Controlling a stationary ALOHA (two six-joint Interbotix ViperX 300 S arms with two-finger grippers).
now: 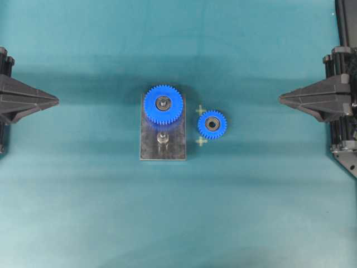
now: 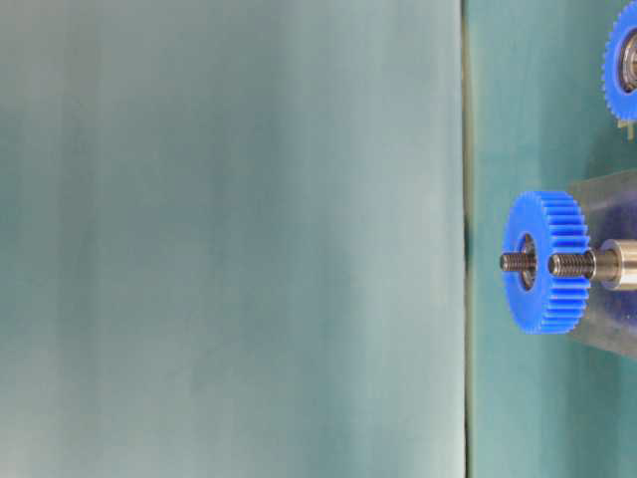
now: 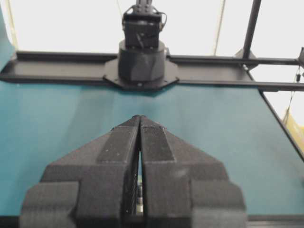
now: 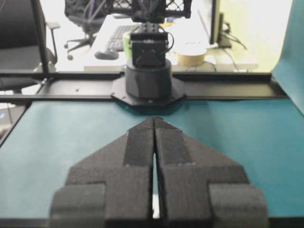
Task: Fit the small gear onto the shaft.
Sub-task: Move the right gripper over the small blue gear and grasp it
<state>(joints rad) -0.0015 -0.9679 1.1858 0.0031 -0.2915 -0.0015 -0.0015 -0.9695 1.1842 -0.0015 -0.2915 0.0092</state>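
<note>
- The small gear (image 1: 212,124) is seen lying flat on the teal cloth (image 1: 83,212), just right of the grey plate (image 1: 149,146) (apart from it).
- The shaft (image 1: 162,138) stands bare on that plate, beside the larger gear (image 1: 163,104).
- The left gripper (image 1: 54,101) and right gripper (image 1: 282,97) are clenched on nothing, well apart from the plate.

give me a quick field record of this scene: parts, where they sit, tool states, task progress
small gear: flat on the teal cloth, right of the plate, untouched
shaft: upright on the grey plate, bare
large gear: seated on the plate's other peg
left tool: shut, empty, at the left edge
right tool: shut, empty, at the right edge
markers: two pale crosses beside the small gear
task progress: not started; small gear not yet on the shaft
</note>
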